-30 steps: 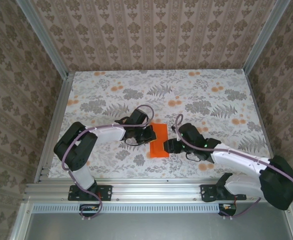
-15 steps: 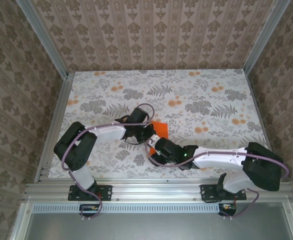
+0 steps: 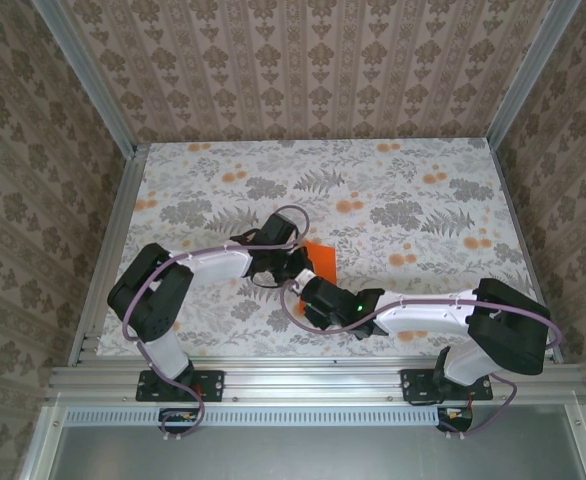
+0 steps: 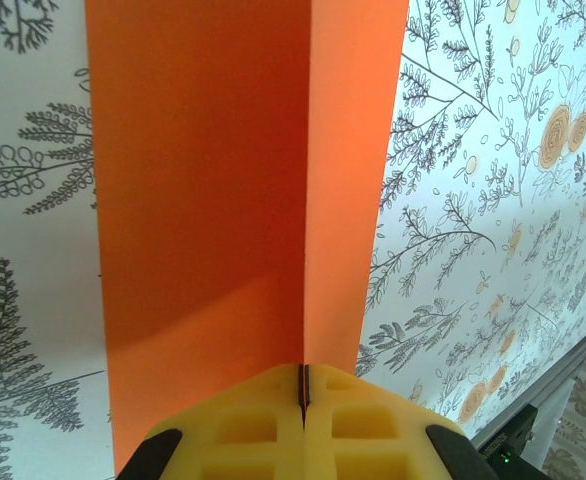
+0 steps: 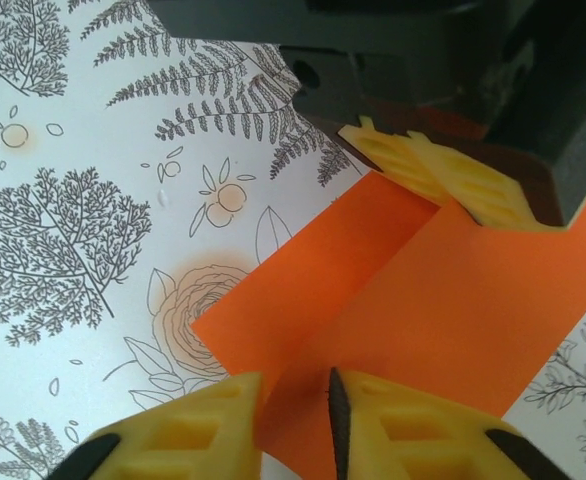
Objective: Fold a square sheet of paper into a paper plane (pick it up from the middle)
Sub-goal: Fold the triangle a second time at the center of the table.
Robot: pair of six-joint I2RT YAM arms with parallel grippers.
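The square sheet of paper (image 3: 323, 260) is bright orange and bent along a middle crease into a raised ridge. In the left wrist view the paper (image 4: 203, 200) runs away from my left gripper (image 4: 301, 388), whose yellow jaws are pressed shut on the near end of that ridge. My left gripper (image 3: 295, 262) sits at the paper's left side. My right gripper (image 3: 308, 295) is at the paper's near end. In the right wrist view its jaws (image 5: 295, 412) stand a narrow gap apart, with the paper's (image 5: 413, 290) creased edge between them. The left gripper's fingers (image 5: 453, 180) hold the far end.
The table (image 3: 393, 190) has a white cloth with grey ferns and orange flowers. Aluminium rails (image 3: 113, 250) and patterned walls (image 3: 303, 70) border it. The two arms almost meet over the paper, the right forearm (image 3: 423, 312) lying along the near edge.
My right arm swung left from the paper's right side to its near end, and its jaws narrowed around the crease. The paper stayed bent into a ridge. The left gripper stayed shut.
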